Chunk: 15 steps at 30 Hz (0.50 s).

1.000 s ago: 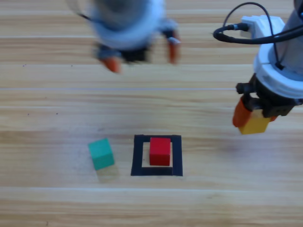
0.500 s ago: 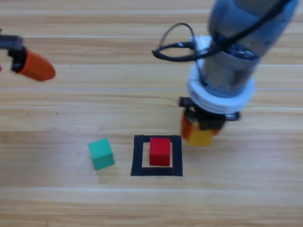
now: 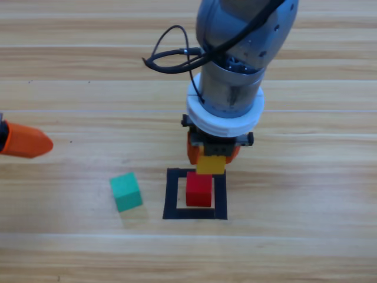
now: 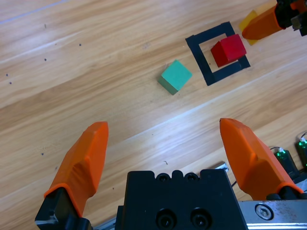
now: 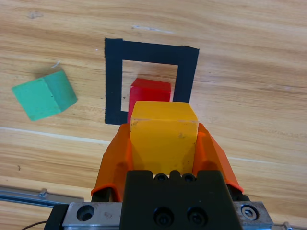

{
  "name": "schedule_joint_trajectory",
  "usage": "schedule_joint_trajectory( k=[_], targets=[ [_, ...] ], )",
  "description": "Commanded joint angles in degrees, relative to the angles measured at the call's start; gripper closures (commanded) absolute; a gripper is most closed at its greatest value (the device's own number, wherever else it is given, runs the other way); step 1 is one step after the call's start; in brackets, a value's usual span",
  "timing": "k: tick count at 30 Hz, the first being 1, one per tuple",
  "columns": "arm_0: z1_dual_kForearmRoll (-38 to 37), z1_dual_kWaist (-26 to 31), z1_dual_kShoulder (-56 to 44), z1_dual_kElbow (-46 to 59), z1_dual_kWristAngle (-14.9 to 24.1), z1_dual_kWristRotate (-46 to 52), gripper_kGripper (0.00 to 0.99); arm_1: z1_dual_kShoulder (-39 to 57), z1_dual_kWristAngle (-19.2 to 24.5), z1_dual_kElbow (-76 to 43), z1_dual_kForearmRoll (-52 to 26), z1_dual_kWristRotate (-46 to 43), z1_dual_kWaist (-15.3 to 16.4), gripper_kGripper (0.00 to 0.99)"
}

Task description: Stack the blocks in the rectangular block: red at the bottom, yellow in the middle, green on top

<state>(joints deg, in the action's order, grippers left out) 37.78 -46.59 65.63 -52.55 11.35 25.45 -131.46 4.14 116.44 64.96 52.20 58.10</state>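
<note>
Red cube [image 3: 199, 189] already sits inside the black tape square [image 3: 172, 195]. Our right gripper [image 3: 211, 160] pinches the yellow cube [image 3: 210, 164] just behind it, unplaced. The green cube [image 3: 125, 192] waits aside; our left gripper [image 4: 165, 160] idles spread wide.

A lab-style test bench: bare wooden table [image 3: 306, 247] with a taped black square [image 3: 171, 194].

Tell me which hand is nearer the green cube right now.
Left hand: open, up-left of the green cube at the table's left edge. Right hand, clamping the yellow cube, hovers nearer, above the red cube.
</note>
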Motion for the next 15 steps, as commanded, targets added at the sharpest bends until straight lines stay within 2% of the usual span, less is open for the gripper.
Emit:
schedule_joint_trajectory(
  k=[1,15],
  targets=[
    [-1.5,0.9,-0.4,2.5,-0.9,-0.3,0.000,-6.1,1.2,2.2,2.0,0.9,2.4,0.990],
    [-4.3,0.8,0.1,5.2,-1.9,0.0,0.000,-9.0,1.4,4.9,2.4,1.4,2.5,0.990]
  ],
)
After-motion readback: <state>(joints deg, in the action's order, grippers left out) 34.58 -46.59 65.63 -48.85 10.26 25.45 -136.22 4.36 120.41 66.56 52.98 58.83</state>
